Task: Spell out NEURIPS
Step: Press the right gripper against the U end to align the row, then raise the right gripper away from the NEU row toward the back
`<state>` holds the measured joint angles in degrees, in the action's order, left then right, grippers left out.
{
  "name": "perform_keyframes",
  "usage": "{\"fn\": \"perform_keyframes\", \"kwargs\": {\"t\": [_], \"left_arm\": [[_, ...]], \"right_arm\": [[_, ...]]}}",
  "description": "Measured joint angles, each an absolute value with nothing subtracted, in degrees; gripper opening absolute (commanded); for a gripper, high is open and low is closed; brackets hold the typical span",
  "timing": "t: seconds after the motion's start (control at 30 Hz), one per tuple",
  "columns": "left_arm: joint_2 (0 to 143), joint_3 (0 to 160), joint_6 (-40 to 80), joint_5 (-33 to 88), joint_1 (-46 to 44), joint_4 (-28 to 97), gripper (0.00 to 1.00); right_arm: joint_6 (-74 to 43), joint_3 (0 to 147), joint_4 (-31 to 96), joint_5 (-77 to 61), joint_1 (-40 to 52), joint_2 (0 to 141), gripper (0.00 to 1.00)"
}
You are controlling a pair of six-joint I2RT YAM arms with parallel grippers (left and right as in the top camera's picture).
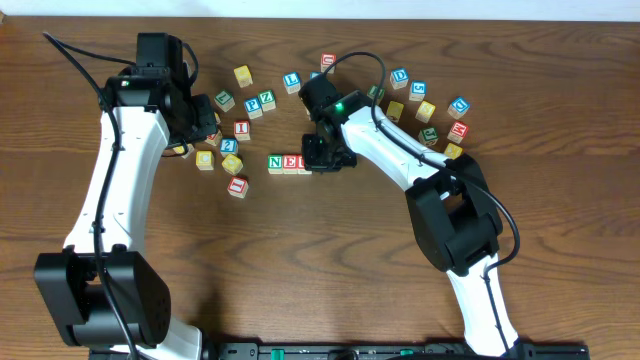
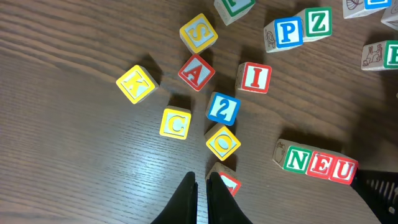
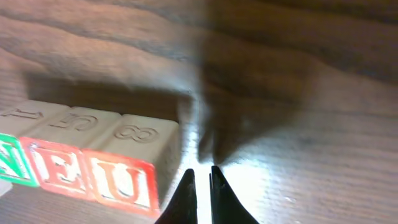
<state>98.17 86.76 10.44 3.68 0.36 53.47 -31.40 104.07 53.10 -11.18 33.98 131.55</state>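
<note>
the right hand (image 3: pixel 199 190) is pressed together, pinching nothing, low over the desk (image 3: pixel 311 124) just at 3 o'clock of the u cube (image 3: pixel 121 180). that cube ends a touching row, e cube (image 3: pixel 59 171) then n cube (image 3: pixel 9 158) toward 9 o'clock. the left hand (image 2: pixel 200 199) is also pressed together and empty, high over the desk; its view shows a partly hidden red cube (image 2: pixel 229 182). from it, the i cube (image 2: pixel 254 78) sits at 1 o'clock, the p cube (image 2: pixel 288 31) beyond, touching a z cube (image 2: pixel 318 22); the yellow s cube (image 2: pixel 199 34) lies at 12 o'clock.
</note>
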Motion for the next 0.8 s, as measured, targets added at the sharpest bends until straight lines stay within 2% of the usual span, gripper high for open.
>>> {"fn": "perform_keyframes", "kwargs": {"t": [0.3, 0.47, 0.5, 0.73, 0.8], "left_arm": [[97.5, 86.8, 10.5, 3.7, 0.4, 53.1, 0.1], [94.7, 86.8, 10.4, 3.7, 0.4, 53.4, 0.17], [93.8, 86.8, 10.4, 3.6, 0.4, 53.5, 0.22], [85.8, 87.0, 10.5, 3.5, 0.4, 56.8, 0.4], [84.2, 87.1, 10.5, 3.5, 0.4, 57.9, 0.51]], "right_arm": [[-25.8, 117.6, 68.6, -7.8, 28.8, 131.6, 0.1], [-22.1, 127.0, 75.7, -6.6, 26.6, 131.6, 0.11], [-21.4, 128.7, 77.2, -6.6, 26.3, 131.6, 0.12], [-17.2, 142.3, 87.5, -6.2, 23.9, 131.6, 0.37], [-16.4, 145.4, 89.7, -6.2, 23.2, 131.6, 0.43]]}}
